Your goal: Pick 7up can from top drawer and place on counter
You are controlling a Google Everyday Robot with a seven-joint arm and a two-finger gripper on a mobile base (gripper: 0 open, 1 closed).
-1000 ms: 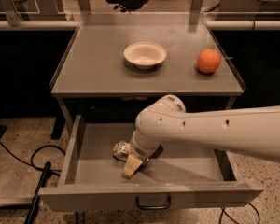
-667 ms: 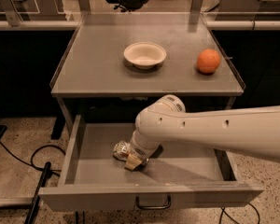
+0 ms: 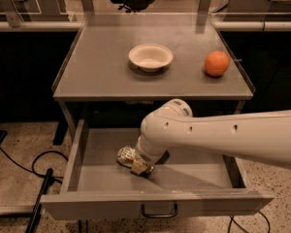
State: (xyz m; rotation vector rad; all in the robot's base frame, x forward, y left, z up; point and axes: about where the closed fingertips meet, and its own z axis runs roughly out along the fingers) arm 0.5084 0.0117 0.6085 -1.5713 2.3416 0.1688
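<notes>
The 7up can point(image 3: 125, 155), silvery and crumpled, lies on its side in the left middle of the open top drawer point(image 3: 97, 178). My gripper point(image 3: 139, 167) reaches down into the drawer from the right on the white arm and sits right against the can's right end. The arm's wrist hides part of the can. The drawer's dark wire handle point(image 3: 158, 212) shows on its front. The counter point(image 3: 102, 72) is above the drawer.
A white bowl point(image 3: 150, 57) stands at the middle of the counter and an orange point(image 3: 217, 63) at its right. Black cables point(image 3: 36, 169) lie on the floor left of the drawer. My white arm point(image 3: 233, 137) crosses the drawer's right half.
My gripper has barely moved, but it is closing; its jaws are much less open than a second ago. The can has stayed in place.
</notes>
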